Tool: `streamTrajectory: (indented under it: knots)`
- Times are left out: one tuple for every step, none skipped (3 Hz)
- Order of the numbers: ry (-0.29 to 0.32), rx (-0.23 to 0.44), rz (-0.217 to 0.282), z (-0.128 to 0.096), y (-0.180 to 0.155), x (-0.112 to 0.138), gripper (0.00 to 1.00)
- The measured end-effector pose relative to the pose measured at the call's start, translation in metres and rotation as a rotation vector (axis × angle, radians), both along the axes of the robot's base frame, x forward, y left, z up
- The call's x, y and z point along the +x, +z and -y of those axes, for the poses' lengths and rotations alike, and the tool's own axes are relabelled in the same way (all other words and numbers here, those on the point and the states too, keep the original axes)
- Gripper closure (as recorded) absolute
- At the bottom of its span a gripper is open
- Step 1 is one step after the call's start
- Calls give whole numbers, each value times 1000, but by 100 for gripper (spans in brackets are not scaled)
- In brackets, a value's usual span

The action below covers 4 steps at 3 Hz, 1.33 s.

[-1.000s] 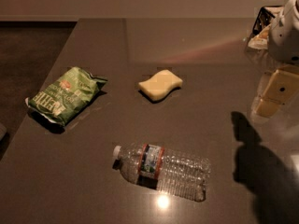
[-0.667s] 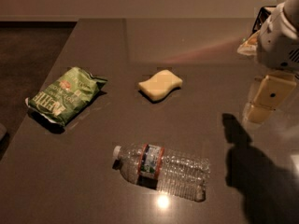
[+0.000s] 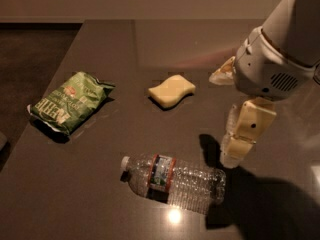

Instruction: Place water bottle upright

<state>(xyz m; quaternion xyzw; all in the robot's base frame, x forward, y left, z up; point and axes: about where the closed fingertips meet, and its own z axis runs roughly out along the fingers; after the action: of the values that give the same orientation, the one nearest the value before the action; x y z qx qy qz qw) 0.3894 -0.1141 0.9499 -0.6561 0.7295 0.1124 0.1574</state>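
The water bottle (image 3: 187, 181) is clear ribbed plastic and lies on its side on the dark table (image 3: 100, 199), near the front. Its white cap (image 3: 125, 162) points left, and its blue-green label edged in red (image 3: 161, 172) wraps it close to the cap end. My gripper (image 3: 234, 155) hangs from the white arm (image 3: 270, 64) at the right. It points down, just above and right of the bottle's base end, apart from it. The gripper casts a dark shadow on the table beside the bottle's base.
A green chip bag (image 3: 70, 102) lies at the left. A yellow sponge (image 3: 171, 90) sits mid-table behind the bottle. One finger of my gripper shows partly behind the arm. The table's left edge (image 3: 45, 89) runs diagonally beside dark floor.
The arm and gripper have moved left and down, from the right edge of the view to just above the bottle's base end. The bottle, bag and sponge have not moved.
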Motion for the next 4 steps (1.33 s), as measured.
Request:
streamTrajectory:
  knots:
    - [31, 54, -37, -45, 3, -26, 0]
    - [26, 18, -55, -86, -9, -39, 0]
    - [-15, -50, -83, -105, -34, -39, 0]
    - [-85, -114, -126, -104, -69, -30, 0]
